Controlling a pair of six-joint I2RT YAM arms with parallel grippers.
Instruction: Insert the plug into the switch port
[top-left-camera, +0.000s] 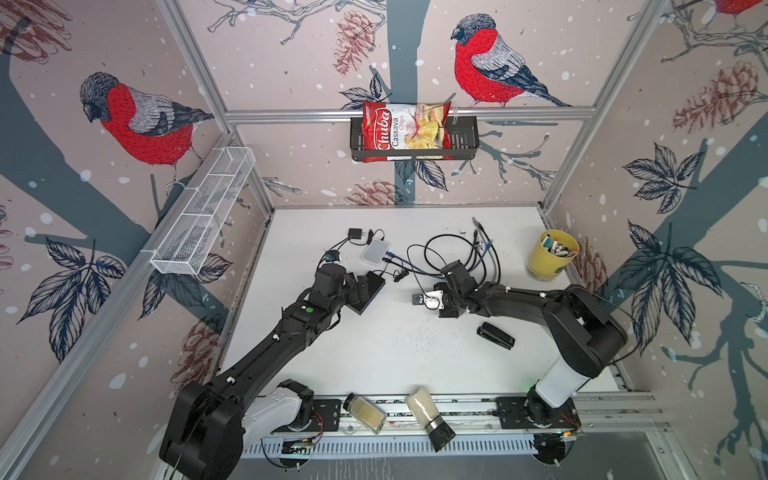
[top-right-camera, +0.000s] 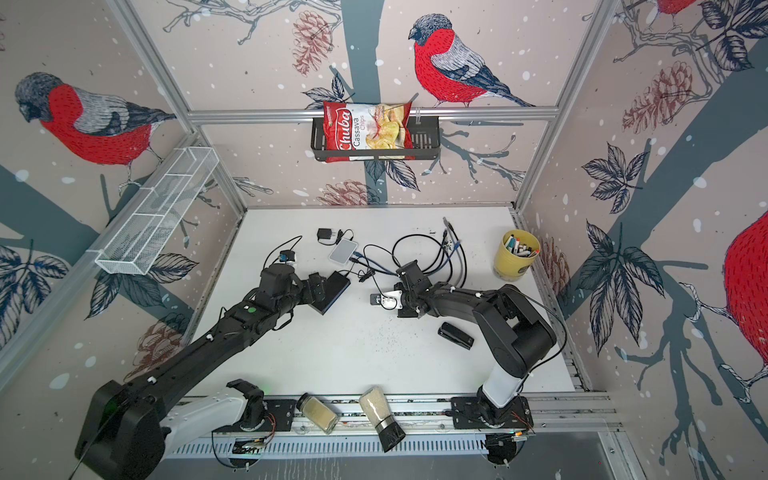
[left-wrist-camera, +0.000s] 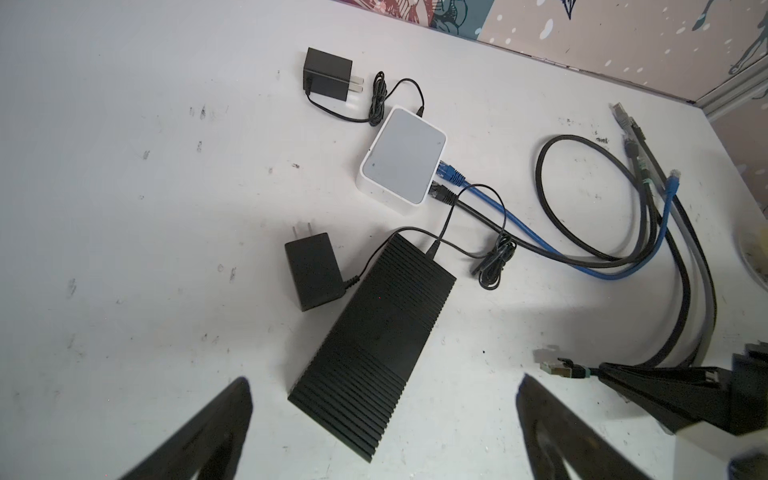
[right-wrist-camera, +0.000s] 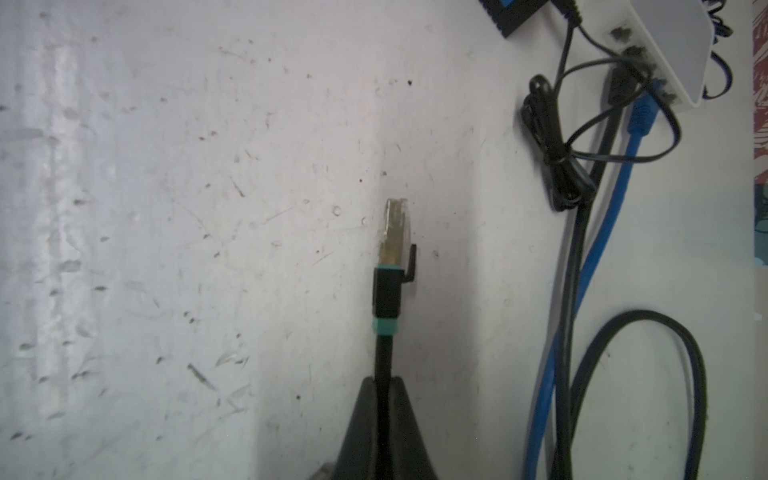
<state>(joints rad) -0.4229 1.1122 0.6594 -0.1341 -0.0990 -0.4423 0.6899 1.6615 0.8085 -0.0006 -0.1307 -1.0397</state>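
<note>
White tabletop (top-left-camera: 395, 353), bird wallpaper all round. In both top views the black switch (top-left-camera: 372, 293) sits right at the left arm's tip, with the white switch (top-left-camera: 375, 250) just behind it. Left wrist view: left gripper (left-wrist-camera: 384, 380) is spread wide over the black switch, gripping nothing. Right wrist view: right gripper (right-wrist-camera: 384, 384) is clamped on the black cable (right-wrist-camera: 384, 357), and its plug (right-wrist-camera: 392, 232) pokes out past the fingertips, apart from both switches.

bare table (right-wrist-camera: 166, 249) ahead of plug (right-wrist-camera: 395, 230), cord bundle (right-wrist-camera: 557, 166) near white switch (right-wrist-camera: 675, 41)
</note>
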